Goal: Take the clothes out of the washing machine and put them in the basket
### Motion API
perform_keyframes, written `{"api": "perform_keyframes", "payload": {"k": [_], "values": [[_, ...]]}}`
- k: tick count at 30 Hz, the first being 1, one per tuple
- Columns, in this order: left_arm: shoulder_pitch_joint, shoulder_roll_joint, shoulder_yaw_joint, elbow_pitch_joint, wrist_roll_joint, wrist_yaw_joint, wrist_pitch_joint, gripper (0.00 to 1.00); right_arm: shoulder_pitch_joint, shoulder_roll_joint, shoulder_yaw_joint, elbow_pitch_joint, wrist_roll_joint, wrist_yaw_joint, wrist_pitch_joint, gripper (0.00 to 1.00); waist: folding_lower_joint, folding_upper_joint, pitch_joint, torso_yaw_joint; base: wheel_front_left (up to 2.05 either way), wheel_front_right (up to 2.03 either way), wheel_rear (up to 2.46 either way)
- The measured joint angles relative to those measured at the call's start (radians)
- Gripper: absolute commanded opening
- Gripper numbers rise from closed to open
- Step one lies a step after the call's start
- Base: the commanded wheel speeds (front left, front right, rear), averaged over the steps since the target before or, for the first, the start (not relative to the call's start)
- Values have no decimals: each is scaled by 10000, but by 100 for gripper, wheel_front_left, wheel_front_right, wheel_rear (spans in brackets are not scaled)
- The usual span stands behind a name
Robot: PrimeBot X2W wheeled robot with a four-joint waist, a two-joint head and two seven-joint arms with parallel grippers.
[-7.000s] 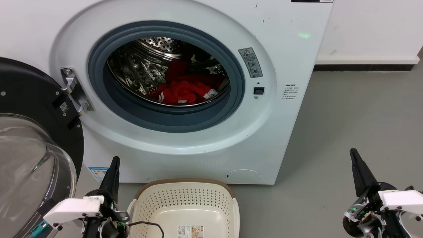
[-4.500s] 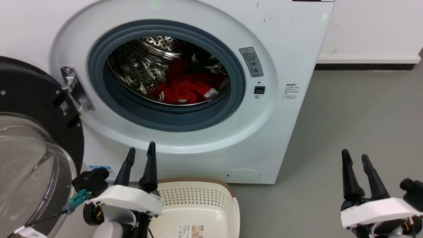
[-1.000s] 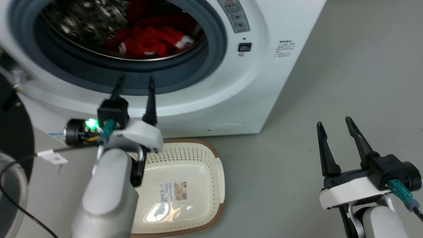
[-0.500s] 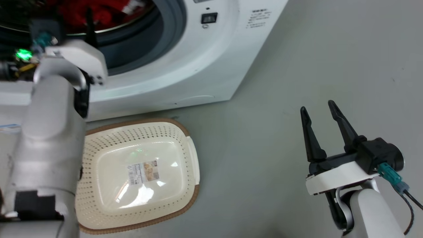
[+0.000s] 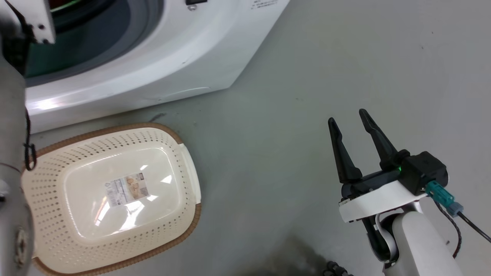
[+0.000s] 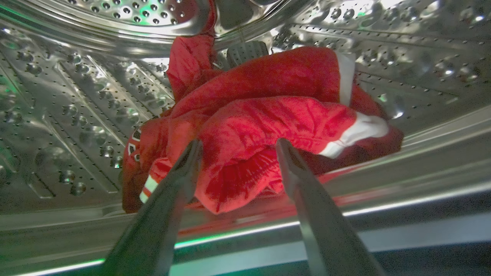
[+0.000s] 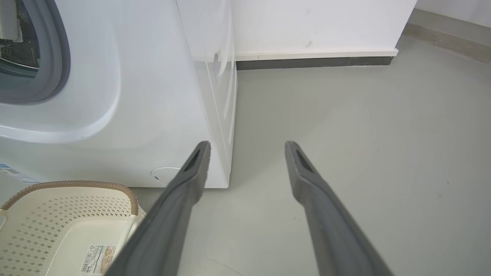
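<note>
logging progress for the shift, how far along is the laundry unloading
Done: nothing yet; the basket holds only its paper label. In hand: the left gripper is inside the steel drum, open, tips at the red jerseys, none gripped. Left: carry every jersey to the basket. The right gripper hangs open over the floor.

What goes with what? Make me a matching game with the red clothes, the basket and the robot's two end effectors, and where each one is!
Things:
1. clothes
2. basket
3. left end effector
4. right end effector

Places:
A. open, above the bare floor
B. heaped in the steel drum
C. empty, on the floor by the washing machine
D. open, aimed into the drum at the red heap

Pairs: 1-B, 2-C, 3-D, 4-A
</note>
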Motion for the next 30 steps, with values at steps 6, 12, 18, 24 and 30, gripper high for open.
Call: {"api": "perform_keyframes", "payload": {"k": [6,12,18,24,30], "values": [[-1118,385,-176,355,100,-54,1896,100,-188,2,268,17,270,2,0,100,0,0,488,-357,0,0,0],[-1518,495,-213,506,94,267,3252,0,-251,2,389,44,441,2,-2,100,-1,0,778,-604,0,0,0],[-1518,430,-259,77,-12,454,3398,0,-409,2,393,94,568,2,0,100,-1,0,783,-576,0,0,0],[-362,324,-196,-974,-232,573,1246,0,-461,4,311,186,516,0,-2,100,-1,0,388,-377,0,0,0],[1362,-56,-46,-1699,-656,518,-1639,0,-345,6,107,276,234,2,-2,100,-2,0,-426,-82,0,0,0]]}}
